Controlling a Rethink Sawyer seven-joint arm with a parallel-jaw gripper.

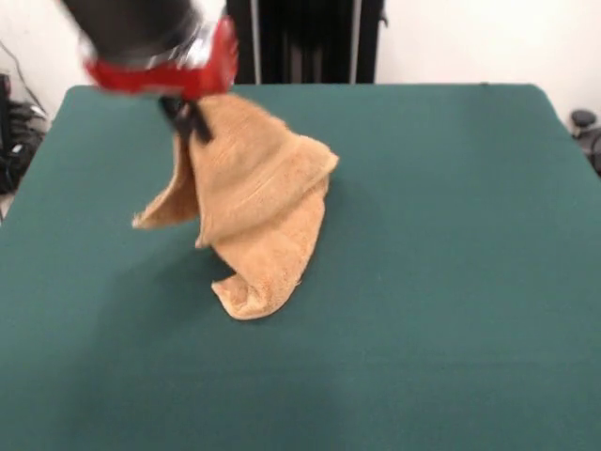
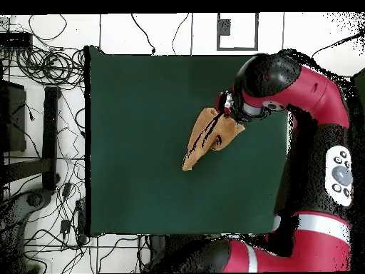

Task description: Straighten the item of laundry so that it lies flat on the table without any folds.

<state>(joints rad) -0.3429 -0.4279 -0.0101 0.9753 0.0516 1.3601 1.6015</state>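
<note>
The orange-tan terry towel (image 1: pixel 255 202) hangs bunched and folded from my gripper (image 1: pixel 188 119), which is shut on its upper corner. The towel's lower end (image 1: pixel 246 296) rests curled on the dark green table (image 1: pixel 451 263), while one flap (image 1: pixel 169 207) dangles free to the left. The red and black arm comes down from the upper left of the front view. In the overhead view the towel (image 2: pixel 207 137) trails from the gripper (image 2: pixel 227 114) toward the table's middle, and the arm covers the towel's top.
In the overhead view, cables and equipment (image 2: pixel 43 143) lie on the floor left of the table (image 2: pixel 135 185). The robot's arm and base (image 2: pixel 314 164) fill the right side and bottom. A dark object (image 1: pixel 584 127) sits past the table's right edge in the front view.
</note>
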